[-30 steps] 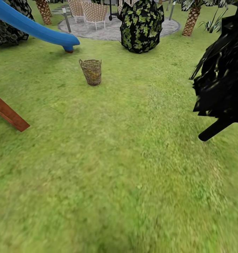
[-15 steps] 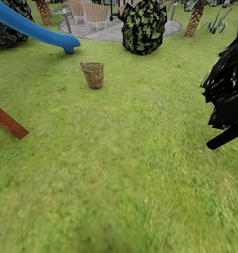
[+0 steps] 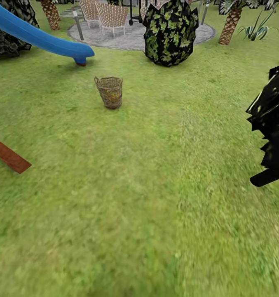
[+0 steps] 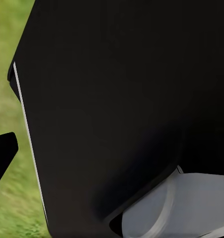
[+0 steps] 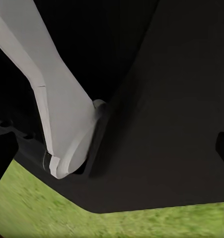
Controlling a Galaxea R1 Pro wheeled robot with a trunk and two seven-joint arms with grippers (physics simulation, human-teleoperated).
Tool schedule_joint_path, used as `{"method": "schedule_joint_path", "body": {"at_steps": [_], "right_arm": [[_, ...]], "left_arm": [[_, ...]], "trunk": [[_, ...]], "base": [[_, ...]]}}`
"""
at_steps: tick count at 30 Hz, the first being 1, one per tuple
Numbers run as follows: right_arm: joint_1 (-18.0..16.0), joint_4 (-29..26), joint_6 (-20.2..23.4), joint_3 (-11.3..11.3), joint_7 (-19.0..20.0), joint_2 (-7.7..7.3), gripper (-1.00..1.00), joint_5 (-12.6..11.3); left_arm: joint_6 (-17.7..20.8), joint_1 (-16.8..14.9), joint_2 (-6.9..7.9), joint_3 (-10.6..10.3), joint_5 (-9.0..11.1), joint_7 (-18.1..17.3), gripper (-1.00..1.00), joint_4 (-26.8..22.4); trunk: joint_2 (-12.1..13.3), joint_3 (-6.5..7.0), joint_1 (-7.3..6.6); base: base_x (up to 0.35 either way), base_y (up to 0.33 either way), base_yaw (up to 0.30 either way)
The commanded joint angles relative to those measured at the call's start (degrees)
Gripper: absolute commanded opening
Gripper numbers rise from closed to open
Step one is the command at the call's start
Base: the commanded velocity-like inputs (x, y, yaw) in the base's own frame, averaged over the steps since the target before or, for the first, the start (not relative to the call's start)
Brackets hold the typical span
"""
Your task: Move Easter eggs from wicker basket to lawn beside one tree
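Because both wrist views look onto the robot's own dark body panels with only a strip of grass, I cannot tell whether either gripper is apart or together. Nearest is bare lawn (image 3: pixel 127 214), then the wicker basket (image 3: pixel 109 91) standing upright at about eleven o'clock, well ahead. Its eggs are not discernible through the weave (too small to tell). Judged by kind, they should be light, smooth and round, so best pinched across the middle. Beyond, at one o'clock, stands speckled foliage (image 3: pixel 170 33).
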Motion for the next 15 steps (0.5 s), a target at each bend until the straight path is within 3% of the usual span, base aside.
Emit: {"method": "schedule_joint_path", "body": {"at_steps": [1,15], "right_arm": [[0.0,-0.2,0.2,-0.1,0.2,-0.01,1.00,0.6],[0.0,-0.2,0.2,-0.1,0.2,-0.02,1.00,0.6]], "left_arm": [[-0.2,0.0,-0.01,-0.2,0.2,0.1,1.00,0.0],[-0.2,0.0,-0.01,-0.2,0.2,0.1,1.00,0.0]], "trunk": [[0.0,-0.03,0.03],[0.0,-0.03,0.03]], "base": [[0.338,0.081,0.000],[0.338,0.083,0.000]]}}
